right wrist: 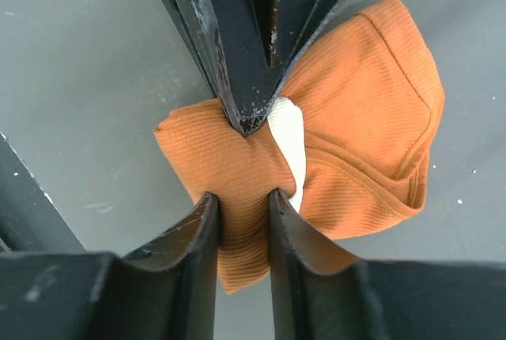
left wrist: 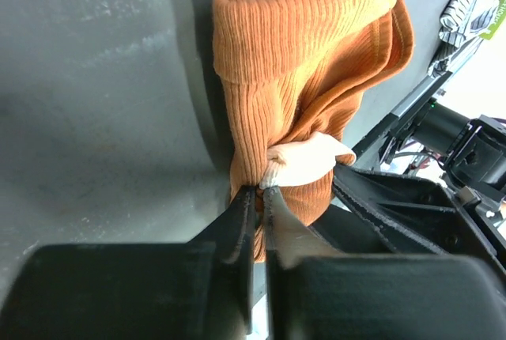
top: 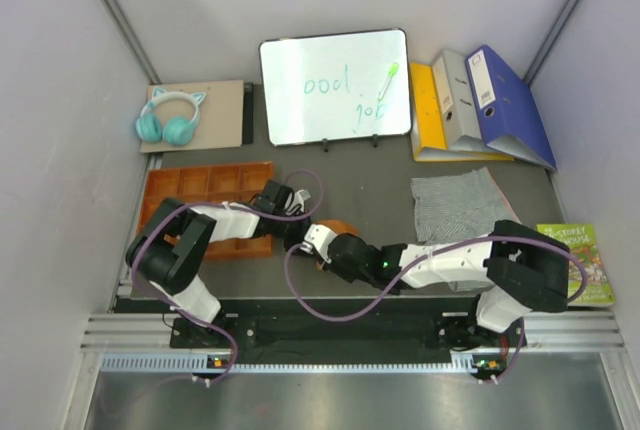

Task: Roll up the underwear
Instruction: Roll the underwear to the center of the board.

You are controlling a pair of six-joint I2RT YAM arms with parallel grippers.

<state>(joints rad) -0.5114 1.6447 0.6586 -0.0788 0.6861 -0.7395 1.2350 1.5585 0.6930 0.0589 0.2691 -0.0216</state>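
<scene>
The rust-orange briefs [top: 340, 227] with a cream waistband lie bunched on the dark table between the two arms. My left gripper [left wrist: 261, 191] is shut on a fold of the briefs [left wrist: 300, 55] near the waistband. My right gripper [right wrist: 241, 198] is shut on another fold of the briefs [right wrist: 364, 119], its jaws held a little apart by the cloth. The two grippers meet tip to tip in the top view, left [top: 308, 220] and right [top: 328, 240]. The grey-and-white striped boxer shorts [top: 460, 205] lie flat at the right, untouched.
An orange compartment tray [top: 210, 200] lies under the left arm. A whiteboard [top: 335, 85], teal headphones [top: 170, 118] and binders [top: 480, 100] stand along the back. A green book [top: 580, 260] lies at the right edge.
</scene>
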